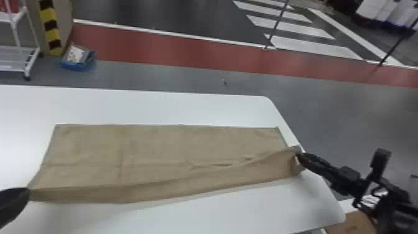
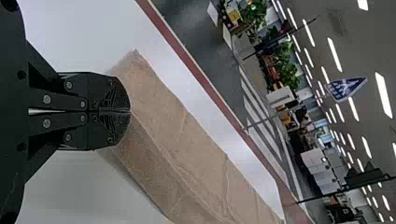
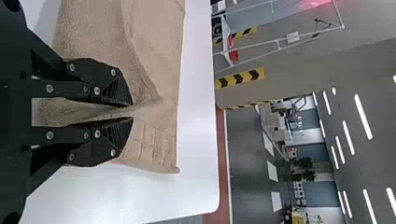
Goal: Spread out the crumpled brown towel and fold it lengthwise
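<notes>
The left gripper is holding its jaws together on the towel's near left corner. The right gripper's jaws are standing slightly apart, with cloth passing between them by the near right corner; whether they are pinching it, I cannot tell. From there the brown towel is stretching across the worktop as a long band, its far edge lying fairly straight and its near side forming a raised, creased strip. The fabric is looking light, soft and limp, so it is probably sagging wherever nothing is supporting it. It seems unlikely to be slippery or fragile. The two near corners are offering the best hold; gripping deeper could be trapping extra layers and skewing the lengthwise fold.
</notes>
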Controlling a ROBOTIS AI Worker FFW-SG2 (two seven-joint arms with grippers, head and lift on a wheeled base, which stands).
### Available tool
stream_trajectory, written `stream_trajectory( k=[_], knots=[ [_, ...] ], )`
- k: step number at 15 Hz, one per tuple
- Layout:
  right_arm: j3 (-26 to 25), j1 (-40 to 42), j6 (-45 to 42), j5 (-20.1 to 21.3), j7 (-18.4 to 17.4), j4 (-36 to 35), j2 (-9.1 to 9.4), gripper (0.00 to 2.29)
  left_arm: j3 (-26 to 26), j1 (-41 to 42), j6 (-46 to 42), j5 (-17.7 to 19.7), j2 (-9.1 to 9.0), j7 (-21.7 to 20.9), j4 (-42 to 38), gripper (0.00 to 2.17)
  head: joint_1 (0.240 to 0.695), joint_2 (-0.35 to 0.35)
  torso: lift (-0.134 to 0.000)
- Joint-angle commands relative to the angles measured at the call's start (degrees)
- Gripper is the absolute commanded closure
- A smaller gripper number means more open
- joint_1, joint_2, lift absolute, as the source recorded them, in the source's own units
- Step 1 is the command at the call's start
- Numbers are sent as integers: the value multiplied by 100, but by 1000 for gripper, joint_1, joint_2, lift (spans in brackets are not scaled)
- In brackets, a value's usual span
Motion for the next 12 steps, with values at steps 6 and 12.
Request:
stream_trajectory(
  k=[6, 12],
  knots=[
    [155, -98, -138, 31, -260, -166, 50, 242, -87, -59, 94, -45, -4, 9, 84, 1713, 695, -350, -123],
    [383, -229, 196, 259, -278, -430, 252, 255, -87, -32, 77, -54, -13, 9, 137, 1713, 695, -350, -123]
  ],
)
